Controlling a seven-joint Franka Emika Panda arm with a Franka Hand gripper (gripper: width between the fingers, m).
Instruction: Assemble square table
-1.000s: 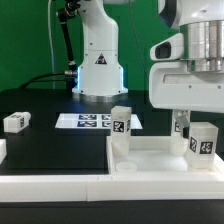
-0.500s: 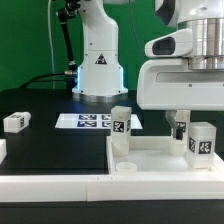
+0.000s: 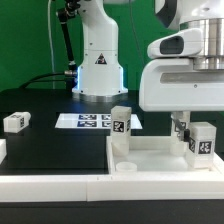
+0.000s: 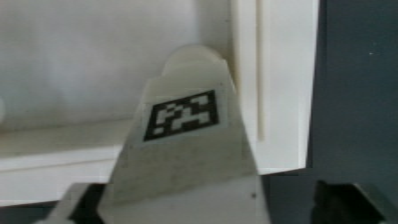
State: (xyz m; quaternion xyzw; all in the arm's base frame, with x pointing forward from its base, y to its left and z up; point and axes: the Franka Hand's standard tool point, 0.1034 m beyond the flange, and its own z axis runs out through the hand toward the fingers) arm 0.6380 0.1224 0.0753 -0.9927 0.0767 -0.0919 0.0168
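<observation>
Pincer (image 4: pixel 205 205) is sitting around a tagged leg (image 4: pixel 178 120) by the square panel (image 3: pixel 160 158) rim; squeezing or not, I cannot tell. A loose leg (image 3: pixel 14 121) is waiting at the worktop (image 3: pixel 50 150) edge, so work is remaining.

White plastic block leg (image 4: pixel 178 150) fills the frame close up, narrowing away from the camera. Black-and-white square tag (image 4: pixel 182 115) on its facing side. Beyond it lies a large white plastic square panel (image 4: pixel 54 90), with its raised rim (image 4: pixel 267 60) running past the leg. Black tabletop (image 4: pixel 356 80) outside the rim. Dark fingers (image 4: pixel 75 208) flank the leg's near end, blurred. A gap shows on one side; contact on the other is unclear.
</observation>
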